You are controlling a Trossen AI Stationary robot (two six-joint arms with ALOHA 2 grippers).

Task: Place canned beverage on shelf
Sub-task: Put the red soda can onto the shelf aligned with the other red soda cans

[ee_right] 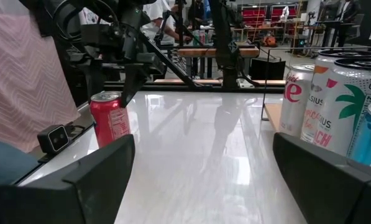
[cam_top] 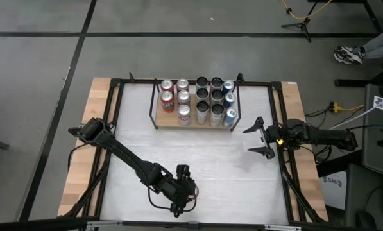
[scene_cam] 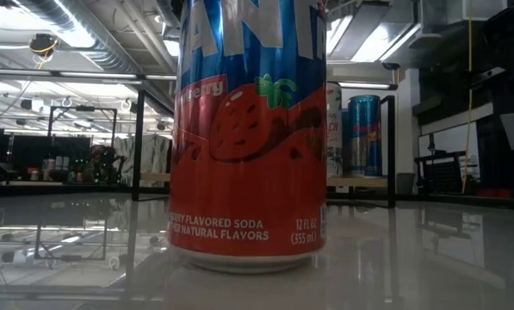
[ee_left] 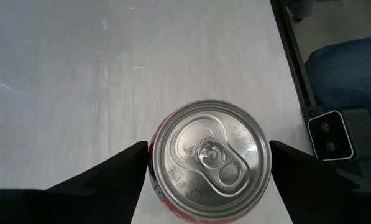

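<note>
Can: red soda can (ee_left: pixel 209 158) standing upright, long axis vertical, pull-tab end up, at the table's (cam_top: pixel 197 154) 6 o'clock edge.
Left gripper (ee_left: pixel 209 171): hanging over it, fingers apart, straddling its top.
Right gripper (cam_top: pixel 256 138): waiting at 3 o'clock, fingers apart.
Shelf (cam_top: pixel 194 123): sitting at 12 o'clock.

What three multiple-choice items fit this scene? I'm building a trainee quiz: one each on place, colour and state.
1. Where does the lone can stand?
A. on the shelf
B. on the tabletop
C. on the floor
2. What colour is its side?
A. red
B. green
C. yellow
3. How is the left gripper?
A. shut on the can
B. shut beside the can
C. open over the can

B: the can stands on the tabletop, apart from the shelf.
A: the low view shows red.
C: the left gripper has its fingers spread either side.
</note>
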